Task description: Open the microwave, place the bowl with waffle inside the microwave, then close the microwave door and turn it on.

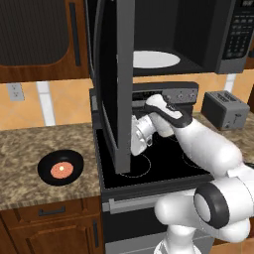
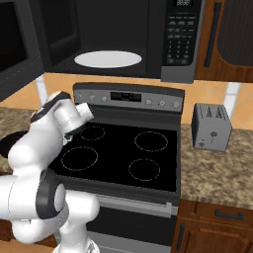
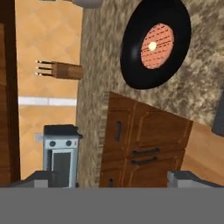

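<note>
Right now you are working with the microwave door [image 1: 116, 84] swinging wide open and the white plate [image 2: 107, 59] showing inside the microwave [image 2: 123, 34]. Your gripper [image 3: 113, 177] is spread open and empty, pointing toward the bowl with waffle [image 1: 60, 167] — it is sitting near the counter's [image 1: 30, 144] front edge, left of the stove [image 2: 123, 155]. You are risking clipping the open door or nudging the bowl off that edge. Keypad writing is probably too blurred to read.

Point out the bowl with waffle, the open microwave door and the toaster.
bowl with waffle [image 1: 60, 167]: left base view, on the waffle at its centre.
microwave door [image 1: 121, 89]: left base view, on its grey edge.
toaster [image 2: 211, 126]: right base view, on its front face.
</note>
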### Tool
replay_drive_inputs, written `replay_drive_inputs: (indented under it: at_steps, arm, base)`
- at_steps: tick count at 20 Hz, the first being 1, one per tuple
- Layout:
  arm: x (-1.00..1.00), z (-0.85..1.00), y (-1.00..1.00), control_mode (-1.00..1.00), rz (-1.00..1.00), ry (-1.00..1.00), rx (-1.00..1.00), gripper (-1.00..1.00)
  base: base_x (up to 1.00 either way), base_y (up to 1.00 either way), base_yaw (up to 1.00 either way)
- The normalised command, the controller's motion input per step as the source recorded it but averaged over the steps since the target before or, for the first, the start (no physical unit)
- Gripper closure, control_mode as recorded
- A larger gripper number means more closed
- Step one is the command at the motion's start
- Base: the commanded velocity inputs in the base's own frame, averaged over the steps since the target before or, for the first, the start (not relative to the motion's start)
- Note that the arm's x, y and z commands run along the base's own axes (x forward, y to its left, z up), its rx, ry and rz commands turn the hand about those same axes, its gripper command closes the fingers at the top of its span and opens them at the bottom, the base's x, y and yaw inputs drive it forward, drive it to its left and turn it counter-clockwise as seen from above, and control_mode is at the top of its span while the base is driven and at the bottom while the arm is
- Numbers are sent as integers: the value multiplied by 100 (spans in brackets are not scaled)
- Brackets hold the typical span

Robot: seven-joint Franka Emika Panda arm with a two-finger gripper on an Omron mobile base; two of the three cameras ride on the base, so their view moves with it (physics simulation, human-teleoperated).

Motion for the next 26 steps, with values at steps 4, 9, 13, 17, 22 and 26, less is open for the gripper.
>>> replay_drive_inputs:
  at_steps: [4, 9, 13, 17, 22, 26]
  arm:
    - [83, -83, 100, -100, 0, 17, 0, -100]
    - [45, -39, 99, -100, 0, 23, -7, -100]
    - [26, -34, 31, -100, 0, 16, -4, -100]
    - [23, -51, 10, -100, 0, 5, -10, -100]
    - [25, -36, 26, -100, 0, 0, -13, -100]
    - [28, -35, 29, -100, 0, 0, -11, -100]
  base:
    - [0, 0, 0]
    - [0, 0, 0]
    - [0, 0, 0]
    - [0, 0, 0]
    - [0, 0, 0]
    - [0, 0, 0]
